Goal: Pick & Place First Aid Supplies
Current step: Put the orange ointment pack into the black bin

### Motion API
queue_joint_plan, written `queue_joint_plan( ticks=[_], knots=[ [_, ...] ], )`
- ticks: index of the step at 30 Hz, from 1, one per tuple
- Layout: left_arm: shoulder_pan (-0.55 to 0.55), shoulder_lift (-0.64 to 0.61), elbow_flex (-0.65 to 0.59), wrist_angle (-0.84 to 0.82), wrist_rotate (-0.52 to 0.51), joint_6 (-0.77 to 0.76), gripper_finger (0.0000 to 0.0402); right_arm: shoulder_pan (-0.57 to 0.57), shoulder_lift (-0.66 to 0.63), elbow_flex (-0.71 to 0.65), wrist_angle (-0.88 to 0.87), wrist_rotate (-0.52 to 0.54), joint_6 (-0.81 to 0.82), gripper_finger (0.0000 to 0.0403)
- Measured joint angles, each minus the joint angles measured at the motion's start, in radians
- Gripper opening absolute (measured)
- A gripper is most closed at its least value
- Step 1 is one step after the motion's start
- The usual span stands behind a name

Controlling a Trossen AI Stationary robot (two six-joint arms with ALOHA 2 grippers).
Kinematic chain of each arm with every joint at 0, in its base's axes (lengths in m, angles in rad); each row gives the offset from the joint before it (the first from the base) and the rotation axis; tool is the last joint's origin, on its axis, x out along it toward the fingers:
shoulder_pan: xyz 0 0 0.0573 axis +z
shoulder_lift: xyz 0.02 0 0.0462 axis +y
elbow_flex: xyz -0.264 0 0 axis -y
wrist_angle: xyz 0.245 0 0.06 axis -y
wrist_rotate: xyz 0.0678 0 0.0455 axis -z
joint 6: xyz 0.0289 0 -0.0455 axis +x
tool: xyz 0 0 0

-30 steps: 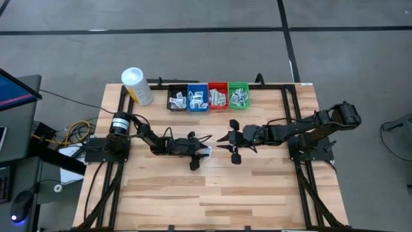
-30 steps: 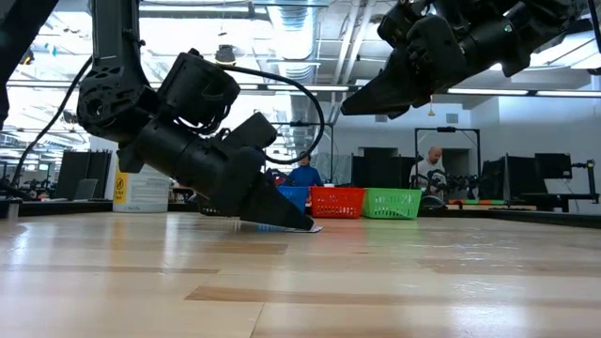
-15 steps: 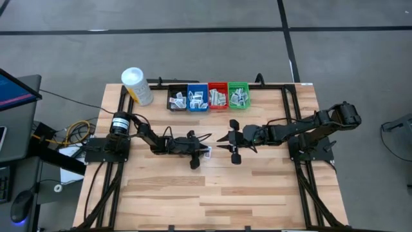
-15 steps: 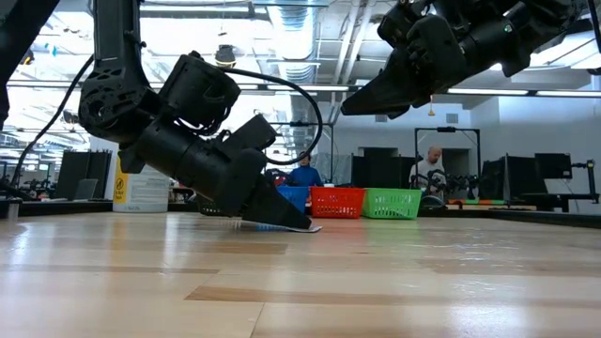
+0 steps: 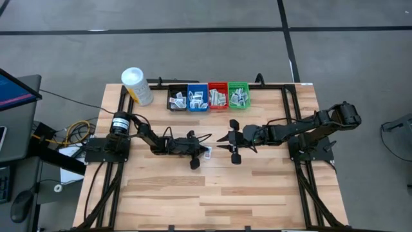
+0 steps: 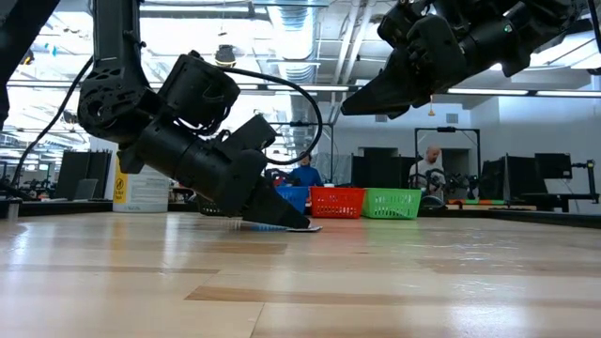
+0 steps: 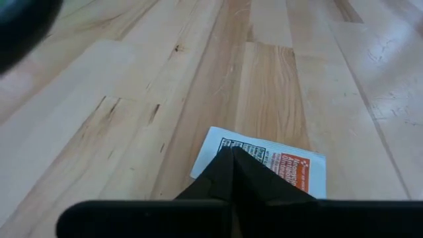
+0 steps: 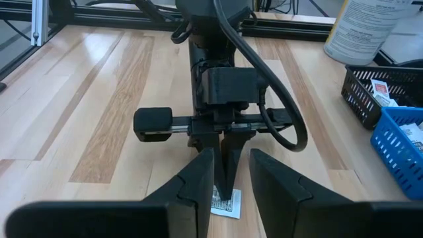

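Black left pincer (image 7: 232, 158), fingers pinched together on a small flat white packet with red print (image 7: 277, 160) lying mid-desk, points toward the right pincer (image 5: 233, 142), which hovers half-open just beyond it.

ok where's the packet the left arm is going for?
High view: the packet lies mid-table, under the left pincer, which is shut on its edge, below the blue bin.

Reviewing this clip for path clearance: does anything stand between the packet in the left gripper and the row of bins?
Nothing visible: the left gripper is shut on the packet, and bare table runs to the bins.
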State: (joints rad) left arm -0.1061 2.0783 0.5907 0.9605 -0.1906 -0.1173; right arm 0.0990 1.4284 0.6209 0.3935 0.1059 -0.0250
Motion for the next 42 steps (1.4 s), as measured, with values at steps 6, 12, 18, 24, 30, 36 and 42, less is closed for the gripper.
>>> queue_joint_plan(
  ticks=[6, 12, 18, 24, 30, 36, 42],
  knots=[
    [-0.010, -0.010, -0.002, 0.008, -0.016, 0.000, 0.0004, 0.000, 0.000, 0.000, 0.000, 0.000, 0.000, 0.0093],
    [-0.046, -0.095, -0.010, -0.051, -0.008, 0.033, 0.0004, 0.000, 0.000, 0.000, -0.004, 0.000, 0.000, 0.0093],
    [-0.060, -0.171, -0.020, -0.078, -0.016, 0.041, 0.0004, 0.000, 0.000, -0.002, -0.012, 0.000, 0.000, 0.0093],
    [-0.067, -0.202, -0.042, -0.071, -0.018, 0.039, 0.0005, 0.000, 0.000, -0.003, -0.016, 0.000, 0.000, 0.0093],
    [-0.067, -0.202, -0.053, -0.070, 0.008, 0.038, 0.0013, 0.000, 0.000, -0.003, -0.015, 0.000, 0.000, 0.0093],
    [-0.067, -0.202, -0.052, -0.067, 0.010, 0.057, 0.0064, 0.000, 0.000, -0.003, -0.012, 0.000, 0.000, 0.0093],
    [-0.067, -0.194, -0.051, -0.065, 0.026, 0.059, 0.0122, 0.000, 0.000, -0.003, -0.012, 0.000, 0.000, 0.0093]
  ],
)
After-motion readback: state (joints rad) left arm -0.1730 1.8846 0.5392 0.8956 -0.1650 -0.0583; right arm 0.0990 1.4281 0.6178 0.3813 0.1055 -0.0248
